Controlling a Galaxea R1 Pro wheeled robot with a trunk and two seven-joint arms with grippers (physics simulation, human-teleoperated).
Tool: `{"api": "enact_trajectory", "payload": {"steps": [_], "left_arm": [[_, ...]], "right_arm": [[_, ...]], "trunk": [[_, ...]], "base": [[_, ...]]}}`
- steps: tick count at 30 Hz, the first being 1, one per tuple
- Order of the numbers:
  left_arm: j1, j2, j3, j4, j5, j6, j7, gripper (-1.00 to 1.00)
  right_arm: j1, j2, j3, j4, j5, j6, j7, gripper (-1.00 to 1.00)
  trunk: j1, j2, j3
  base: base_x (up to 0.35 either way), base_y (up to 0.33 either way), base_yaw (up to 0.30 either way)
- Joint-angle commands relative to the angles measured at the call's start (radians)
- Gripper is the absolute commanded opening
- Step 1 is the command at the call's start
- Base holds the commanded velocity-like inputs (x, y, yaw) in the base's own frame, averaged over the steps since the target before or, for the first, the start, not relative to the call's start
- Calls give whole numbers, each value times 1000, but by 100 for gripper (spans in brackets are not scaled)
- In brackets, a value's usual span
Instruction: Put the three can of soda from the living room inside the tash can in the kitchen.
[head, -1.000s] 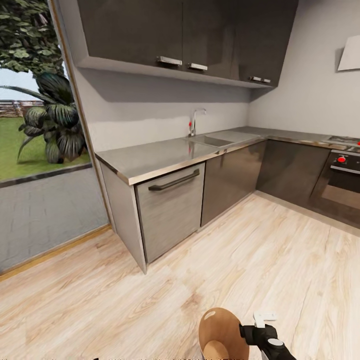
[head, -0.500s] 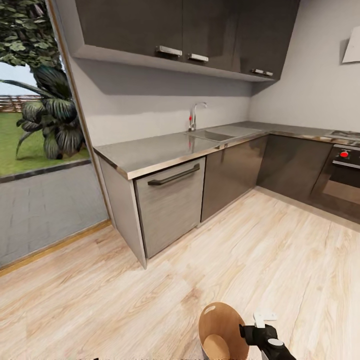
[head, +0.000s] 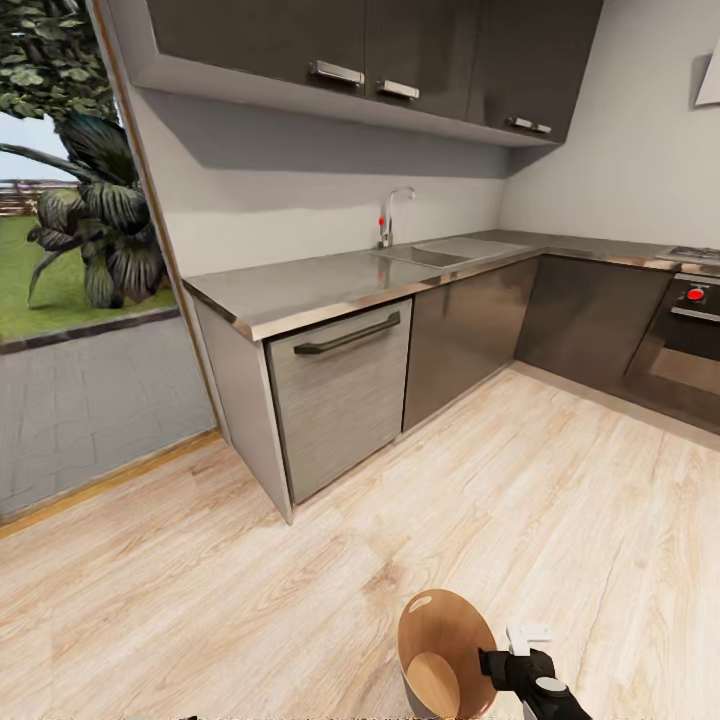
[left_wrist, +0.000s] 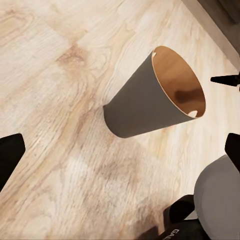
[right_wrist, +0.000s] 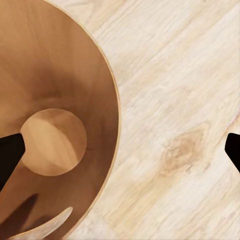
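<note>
The trash can (head: 445, 652) stands upright on the wood floor close in front of me, pale grey outside (left_wrist: 142, 97) and tan-brown inside (right_wrist: 52, 125). Its bottom is bare, with no orange soda cans inside; the cans are out of view. My right gripper (head: 508, 652) hangs open right beside the can's rim. In the right wrist view the gripper (right_wrist: 120, 150) spans the rim, one dark fingertip (right_wrist: 9, 152) over the can's inside and the other over the floor. My left gripper (left_wrist: 120, 155) is open above the floor beside the can, holding nothing.
An L-shaped steel counter (head: 300, 290) with dark cabinets runs ahead, with a dishwasher front (head: 340, 400), a sink tap (head: 388, 215) and an oven (head: 690, 340) at right. A large window (head: 70, 300) onto a garden fills the left. Open plank floor (head: 200, 600) lies around the can.
The whole head view has shifted slightly, so the camera has moved. The trash can has shifted slightly up in the view, while the right gripper keeps the same place.
</note>
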Motion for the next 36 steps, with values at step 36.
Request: {"api": "enact_trajectory", "payload": {"steps": [36], "left_arm": [[0,0,-1,1,-1,0,0,100]], "right_arm": [[0,0,0,0,0,-1,0,100]], "trunk": [[42,-77,-60]], "base": [[27,0,0]]}}
